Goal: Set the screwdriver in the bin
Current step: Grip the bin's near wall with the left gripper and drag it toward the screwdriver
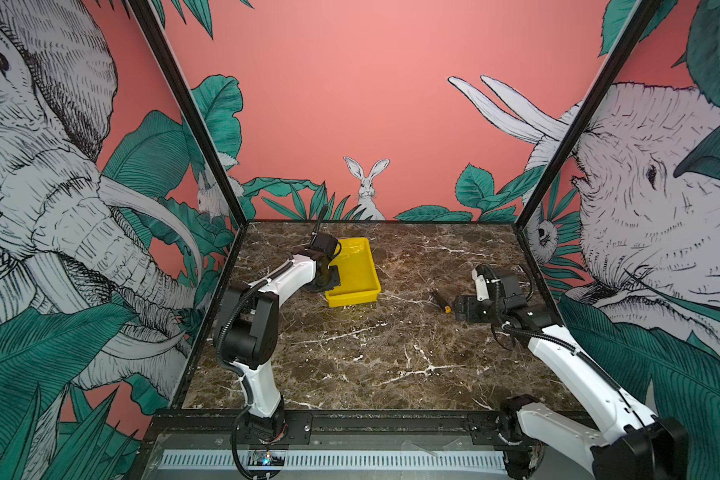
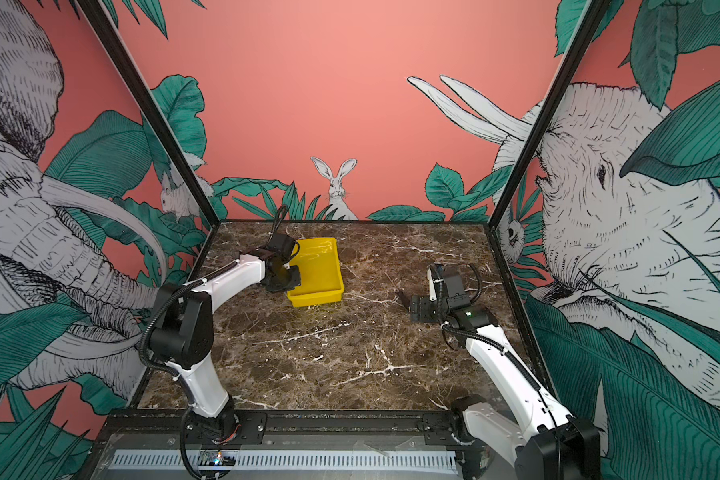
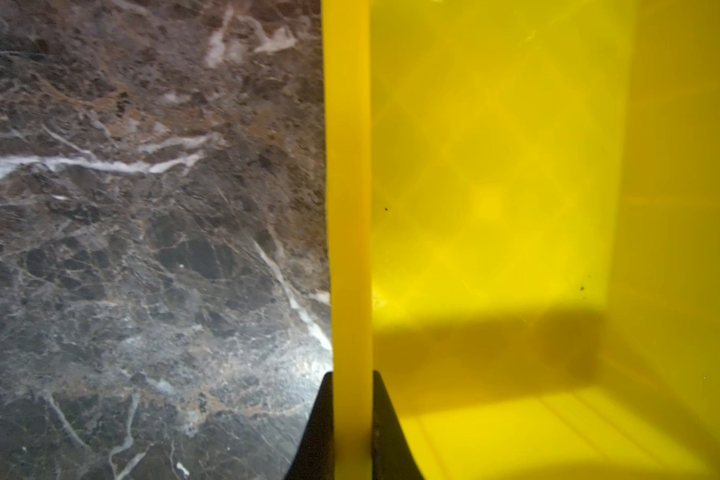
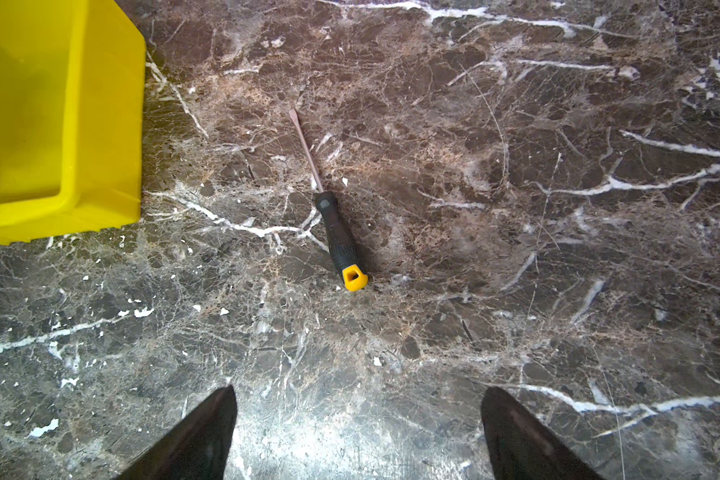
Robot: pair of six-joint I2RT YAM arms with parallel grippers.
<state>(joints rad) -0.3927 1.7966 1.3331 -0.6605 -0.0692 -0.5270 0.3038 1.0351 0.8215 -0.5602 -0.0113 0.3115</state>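
Observation:
The yellow bin (image 1: pixel 356 270) (image 2: pixel 321 266) stands on the marble table, left of the middle and towards the back. My left gripper (image 1: pixel 331 282) (image 2: pixel 288 279) (image 3: pixel 352 374) is shut on the bin's left rim (image 3: pixel 348 208), one finger outside the wall and one inside. The bin's floor (image 3: pixel 516 187) is bare. The screwdriver (image 1: pixel 440 301) (image 2: pixel 400 296) (image 4: pixel 339 237) lies flat on the table to the right of the bin (image 4: pixel 38 124), its yellow-orange cap towards my right gripper (image 1: pixel 458 309) (image 2: pixel 412 307) (image 4: pixel 358 390). That gripper is open, just short of the cap, with nothing between its fingers.
Black frame posts and printed wall panels close the table at the left, right and back. A black rail runs along the front edge (image 1: pixel 350 419). Both arms' bases sit at the front corners.

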